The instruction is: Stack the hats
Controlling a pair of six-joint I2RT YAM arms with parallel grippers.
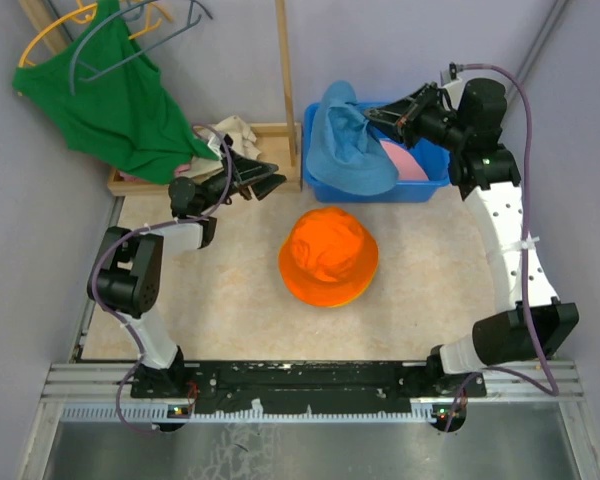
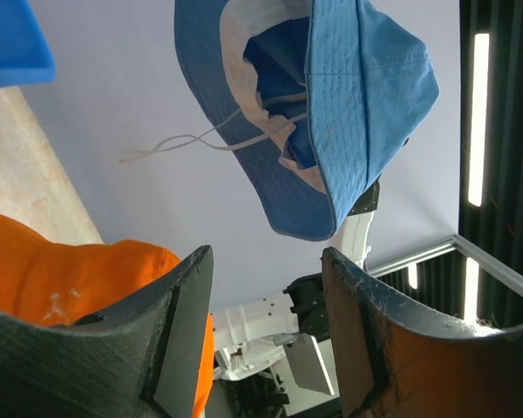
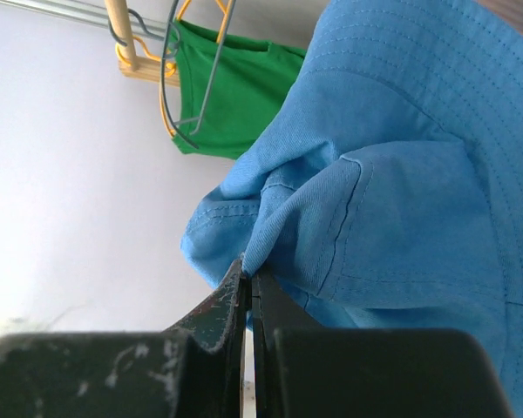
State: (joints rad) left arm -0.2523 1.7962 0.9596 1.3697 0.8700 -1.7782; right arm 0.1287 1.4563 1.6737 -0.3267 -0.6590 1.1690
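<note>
Table (image 1: 210, 300): one, pale speckled top, carries the arms at its near edge and the goods beyond
Arms: two; left arm (image 1: 130, 270) folded at the elbow and reaching toward the far left; right arm (image 1: 510, 230) stretched along the right side, wrist bent inward over the bin
Green tank top (image 1: 120, 100): one, on a hanger at the far left corner
Bin (image 1: 420, 188): one, blue plastic, at the far edge right of centre
Hats: four, the fourth seen only as a sliver
Light blue hat (image 1: 350, 150): one, hanging above the left half of the bin, brim drooping, cord dangling
Bright orange hat (image 1: 328, 255): one, crown up, mid-table, just in front of the bin
Yellow-orange hat (image 1: 358, 292): one, a thin edge under the orange brim
Pink hat (image 1: 412, 165): one, lying in the bin, partly hidden by the blue one
Beige cloth (image 1: 238, 130): one, crumpled behind the left wrist
Right tool (image 3: 248, 270): fingers pinched tight on a fold of the light blue hat
Left tool (image 2: 266, 261): fingers spread wide, holding nothing, raised left of the orange hat
</note>
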